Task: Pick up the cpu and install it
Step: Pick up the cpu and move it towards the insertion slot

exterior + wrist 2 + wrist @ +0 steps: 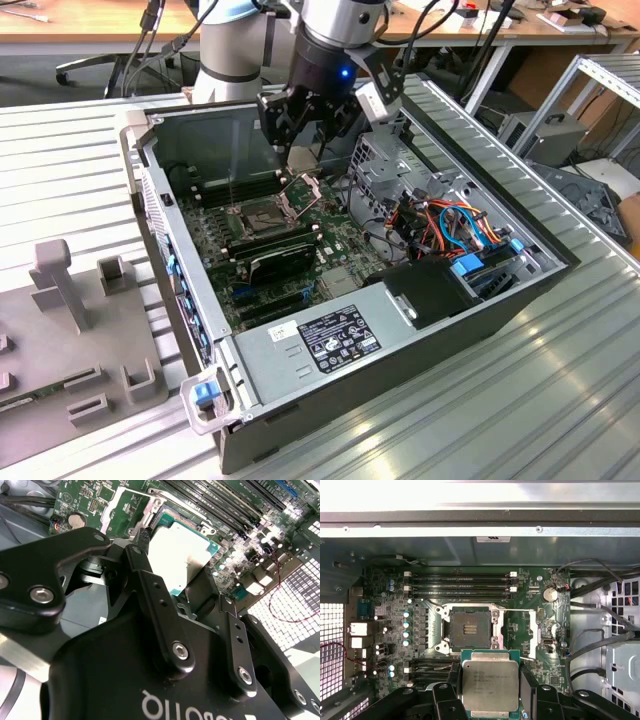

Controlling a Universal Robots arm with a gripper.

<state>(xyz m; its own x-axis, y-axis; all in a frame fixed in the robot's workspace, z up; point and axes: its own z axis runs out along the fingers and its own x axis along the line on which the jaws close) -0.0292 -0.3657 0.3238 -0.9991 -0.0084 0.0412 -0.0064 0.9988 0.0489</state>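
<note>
First wrist view: gripper (490,677) clamped on the cpu (490,687), one finger (528,681) against each of two opposite edges, metal face toward the camera. Cpu hangs above the motherboard (530,625) inside the open case (200,135), apart from the socket (470,628). Socket sits near the board's middle, contacts bare, frame swung open.

One cpu (490,684), one socket (470,629), one motherboard (526,630), one case (470,550), one coin cell (550,594).
</note>
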